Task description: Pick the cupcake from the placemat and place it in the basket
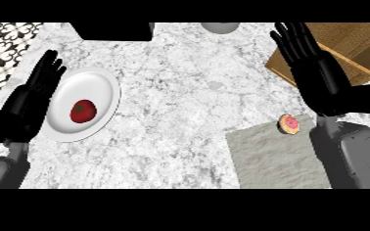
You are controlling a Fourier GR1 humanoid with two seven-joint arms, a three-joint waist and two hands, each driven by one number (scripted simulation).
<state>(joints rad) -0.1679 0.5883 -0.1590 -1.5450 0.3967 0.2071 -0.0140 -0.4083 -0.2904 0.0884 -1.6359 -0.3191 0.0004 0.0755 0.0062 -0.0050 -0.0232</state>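
My right hand (318, 73) is up over the right side of the counter. Its fingers are straight and a little spread, and it holds nothing. I think it is there because the cupcake (289, 123) is close by, just below and to the left of my wrist. So my hand is on the right side for a grab, but it has not come down yet.

The cupcake is small, with pink on top. It sits on the grey placemat (274, 156), near the mat's top edge. It looks like it stands upright, but it is too small for me to be sure.

The basket (339, 41) is brown and sits at the far right, behind my right hand. My hand covers part of it. It is near the mat, so I think the trip from mat to basket is short.

My left hand (33, 95) rests at the left edge, fingers straight and apart, holding nothing. It is just beside a white plate (101, 83) with a red tomato (83, 111) on it. I think that hand is only waiting, since the job is on the other side.

At the far edge I see a dark box (112, 30) and part of a round grey thing (219, 27). I cannot tell what they are.

I see no words or labels on anything here.
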